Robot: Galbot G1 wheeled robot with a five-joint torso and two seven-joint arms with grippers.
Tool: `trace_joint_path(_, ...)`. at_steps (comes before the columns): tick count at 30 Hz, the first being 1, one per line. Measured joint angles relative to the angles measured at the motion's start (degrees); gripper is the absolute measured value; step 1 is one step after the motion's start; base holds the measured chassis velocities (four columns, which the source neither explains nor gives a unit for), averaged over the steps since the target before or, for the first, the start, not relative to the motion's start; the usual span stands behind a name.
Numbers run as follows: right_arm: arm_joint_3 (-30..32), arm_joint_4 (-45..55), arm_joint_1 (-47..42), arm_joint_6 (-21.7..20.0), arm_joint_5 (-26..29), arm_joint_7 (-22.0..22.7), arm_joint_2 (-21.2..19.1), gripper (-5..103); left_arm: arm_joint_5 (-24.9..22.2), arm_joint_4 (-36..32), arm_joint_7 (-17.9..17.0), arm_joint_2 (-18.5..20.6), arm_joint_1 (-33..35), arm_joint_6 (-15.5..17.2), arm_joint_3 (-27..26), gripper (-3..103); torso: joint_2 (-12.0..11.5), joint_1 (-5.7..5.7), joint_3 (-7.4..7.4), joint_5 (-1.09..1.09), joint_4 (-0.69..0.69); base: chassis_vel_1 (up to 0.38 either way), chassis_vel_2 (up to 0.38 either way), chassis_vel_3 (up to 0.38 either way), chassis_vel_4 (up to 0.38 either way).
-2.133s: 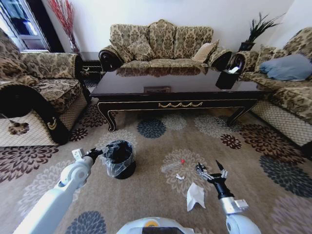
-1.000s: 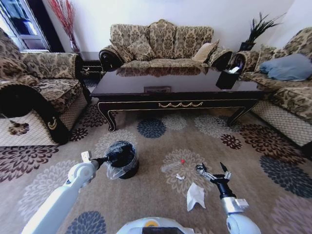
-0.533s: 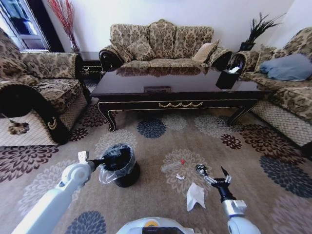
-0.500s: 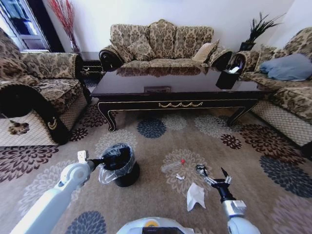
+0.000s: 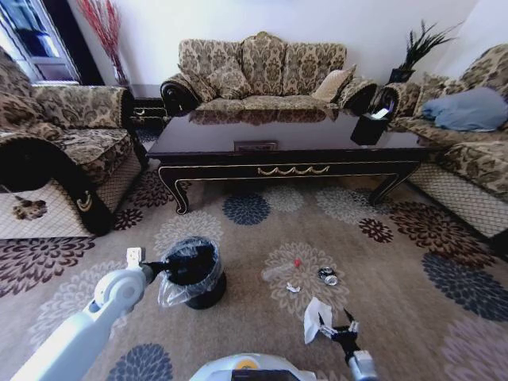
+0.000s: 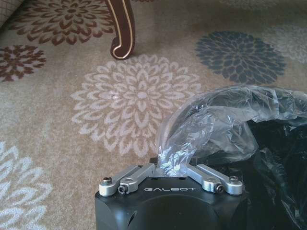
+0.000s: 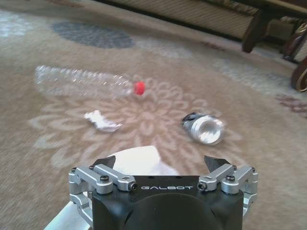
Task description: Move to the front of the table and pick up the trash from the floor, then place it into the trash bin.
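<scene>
Head view: the left end effector (image 5: pixel 165 267) grips the trash bin (image 5: pixel 193 273) liner; the right end effector (image 5: pixel 333 329) hangs wide beside the white paper (image 5: pixel 315 318). Left wrist view: fingers pinch the crinkly bag (image 6: pixel 201 129). Right wrist view: paper directly below; crushed can (image 7: pixel 205 129) and bottle (image 7: pixel 84 81) beyond. Pick-up underway; closing comes next.

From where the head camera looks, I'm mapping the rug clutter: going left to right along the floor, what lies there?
Left gripper pinching the liner of the trash bin → clear plastic bottle → white paper piece → crushed can.
</scene>
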Motion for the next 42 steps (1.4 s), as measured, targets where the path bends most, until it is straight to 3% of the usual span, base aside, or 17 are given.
trace_joint_path(9, -2.1, -4.3, 2.4, 1.3, -1.6, -1.5, 0.1, 103, 2.0, -0.2, -1.1, -1.0, -0.1, -0.1, 1.7, 4, 0.0, 0.00, 0.00, 0.00, 0.00, 0.000, 0.000, 0.000, 0.000)
trace_joint_path(12, -2.4, -5.1, 2.9, 1.3, -1.7, -2.1, -0.2, 99, 2.0, -0.3, -1.4, -1.2, -0.3, -0.2, 2.2, 4, 0.0, 0.00, 0.00, 0.00, 0.00, 0.000, 0.000, 0.000, 0.000)
trace_joint_path(13, -2.6, -5.6, 3.1, 1.3, -1.8, -2.4, -0.4, 89, 2.0, -0.4, -1.6, -1.2, -0.5, -0.2, 2.4, 4, 0.0, 0.00, 0.00, 0.00, 0.00, 0.000, 0.000, 0.000, 0.000)
trace_joint_path(17, -2.9, -6.8, 3.7, 1.6, -1.6, -3.1, -0.8, 79, 1.9, -0.5, -2.1, -1.0, -1.2, -0.2, 2.6, 4, 0.0, 0.00, 0.00, 0.00, -0.01, 0.000, 0.000, 0.000, 0.000)
trace_joint_path(20, -3.3, -7.8, 3.9, 2.1, -1.6, -3.5, -1.0, 62, 1.7, -0.3, -2.9, -0.9, -1.5, -0.2, 2.5, 4, 0.0, 0.00, 0.00, 0.00, 0.00, 0.000, 0.000, 0.000, 0.000)
trace_joint_path(22, -3.3, -7.9, 3.8, 2.2, -1.7, -3.6, -1.0, 62, 1.7, -0.3, -2.9, -0.8, -1.5, -0.2, 2.4, 4, 0.0, 0.00, 0.00, 0.00, 0.00, 0.000, 0.000, 0.000, 0.000)
trace_joint_path(25, -3.5, -8.3, 3.8, 2.4, -1.9, -3.8, -1.0, 45, 1.5, -0.3, -3.0, -0.8, -1.5, -0.2, 2.3, 4, 0.0, 0.00, 0.00, 0.01, 0.00, 0.000, 0.000, 0.000, 0.000)
trace_joint_path(33, -3.6, -9.0, 4.0, 3.1, -1.7, -4.2, -1.0, 24, 1.5, 0.0, -3.0, -0.9, -1.6, -0.3, 2.3, 4, 0.0, 0.00, 0.00, 0.00, 0.00, 0.000, 0.000, 0.000, 0.000)
trace_joint_path(35, -3.6, -9.1, 4.1, 3.2, -1.4, -4.2, -1.0, 8, 1.5, 0.1, -3.3, -0.9, -1.9, -0.3, 2.6, 4, 0.0, 0.00, 0.00, 0.00, 0.00, 0.000, 0.000, 0.000, 0.000)
trace_joint_path(42, -2.4, -7.7, 4.2, 2.8, 1.7, -3.3, -1.7, 0, 1.8, 0.4, -4.0, -1.0, -3.8, -0.3, 6.0, 4, 0.0, 0.00, 0.00, 0.01, 0.01, 0.000, 0.000, 0.000, 0.000)
